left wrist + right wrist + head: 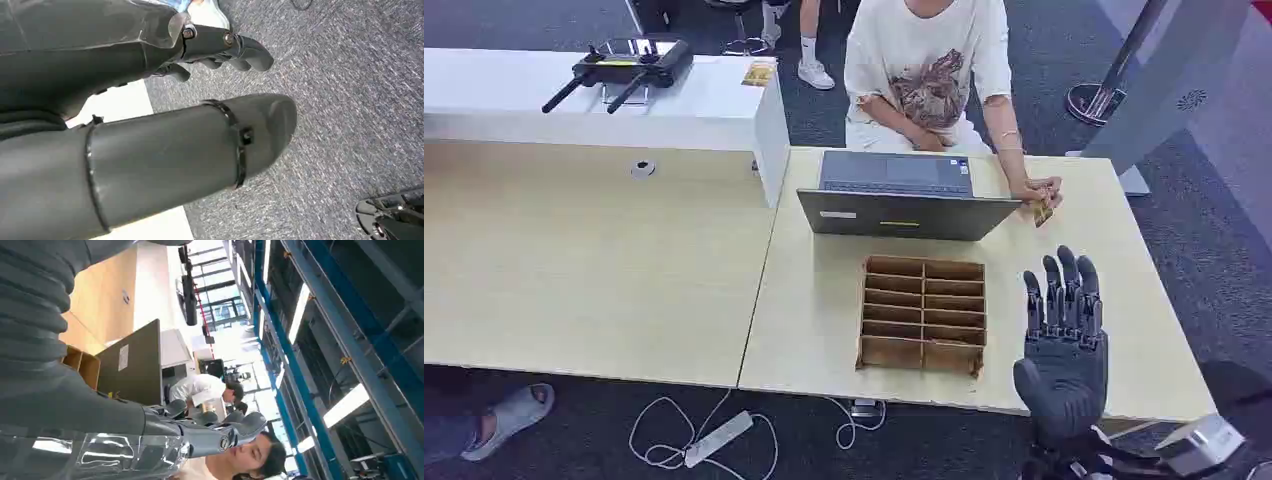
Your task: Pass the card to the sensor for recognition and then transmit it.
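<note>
A person seated behind the table pinches a small tan card (1042,212) in one hand, just right of the laptop. My right hand (1062,335) is raised over the table's front right part, palm showing, fingers straight and apart, holding nothing. It stays a short way nearer to me than the card. In the right wrist view its fingers (210,427) reach out with nothing in them. The black remote controller (629,62) with antennas lies on the white counter at the back left. My left hand (220,47) hangs over grey carpet, fingers loosely bent, holding nothing.
An open grey laptop (904,195) stands at the table's middle back. In front of it lies a wooden slotted tray (922,312). A small yellow packet (758,72) rests on the white counter's (714,105) right end. A power strip and cables lie on the floor below.
</note>
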You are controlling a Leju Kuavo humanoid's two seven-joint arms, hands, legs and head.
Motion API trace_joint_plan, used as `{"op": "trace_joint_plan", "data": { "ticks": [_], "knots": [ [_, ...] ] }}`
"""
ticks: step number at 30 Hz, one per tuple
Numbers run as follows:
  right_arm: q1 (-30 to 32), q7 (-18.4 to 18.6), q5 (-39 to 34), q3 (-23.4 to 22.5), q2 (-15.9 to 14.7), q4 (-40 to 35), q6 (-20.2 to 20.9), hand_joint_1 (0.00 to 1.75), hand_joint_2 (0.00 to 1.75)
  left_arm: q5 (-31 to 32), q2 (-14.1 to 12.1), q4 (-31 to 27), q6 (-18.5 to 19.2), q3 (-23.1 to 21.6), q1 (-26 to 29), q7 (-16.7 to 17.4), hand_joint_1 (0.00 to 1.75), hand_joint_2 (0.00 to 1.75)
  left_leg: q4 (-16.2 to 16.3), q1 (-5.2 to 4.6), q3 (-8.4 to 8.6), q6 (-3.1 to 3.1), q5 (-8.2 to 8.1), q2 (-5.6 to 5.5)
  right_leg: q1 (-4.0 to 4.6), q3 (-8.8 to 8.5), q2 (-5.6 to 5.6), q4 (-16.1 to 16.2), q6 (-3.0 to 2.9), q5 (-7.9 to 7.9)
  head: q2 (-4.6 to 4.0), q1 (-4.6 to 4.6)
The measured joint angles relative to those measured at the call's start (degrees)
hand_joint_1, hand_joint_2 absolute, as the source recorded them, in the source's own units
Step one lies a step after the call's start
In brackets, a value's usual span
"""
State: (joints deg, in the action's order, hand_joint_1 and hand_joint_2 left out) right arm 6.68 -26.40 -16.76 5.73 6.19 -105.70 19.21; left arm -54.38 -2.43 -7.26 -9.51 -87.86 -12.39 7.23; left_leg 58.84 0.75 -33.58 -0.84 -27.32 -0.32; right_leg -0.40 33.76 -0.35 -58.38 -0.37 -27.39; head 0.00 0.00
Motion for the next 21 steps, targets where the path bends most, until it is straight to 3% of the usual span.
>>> {"op": "trace_joint_plan", "data": {
  "ticks": [18, 21],
  "knots": [
    [0.1, -0.7, 2.4, 0.0, 0.0, -1.0, -0.9, 0.0, 1.75, 0.2, 0.0, 0.0, 0.3, -1.0, -0.1, 0.5, 0.0, 0.0, 0.0, 0.0, 0.01, 0.0, 0.0, 0.01, 0.0, 0.0, 0.01, 0.0, 0.0, 0.0, 0.0, 0.0],
    [0.0, -1.4, 6.0, 0.0, 0.0, -1.0, -3.1, 0.0, 1.75, 0.1, 0.0, 0.0, 0.3, -1.1, -0.1, 0.5, 0.0, 0.0, 0.0, 0.0, 0.0, 0.0, 0.0, 0.01, 0.0, -0.01, 0.0, 0.0, 0.0, 0.0, 0.0, 0.0]
  ]
}}
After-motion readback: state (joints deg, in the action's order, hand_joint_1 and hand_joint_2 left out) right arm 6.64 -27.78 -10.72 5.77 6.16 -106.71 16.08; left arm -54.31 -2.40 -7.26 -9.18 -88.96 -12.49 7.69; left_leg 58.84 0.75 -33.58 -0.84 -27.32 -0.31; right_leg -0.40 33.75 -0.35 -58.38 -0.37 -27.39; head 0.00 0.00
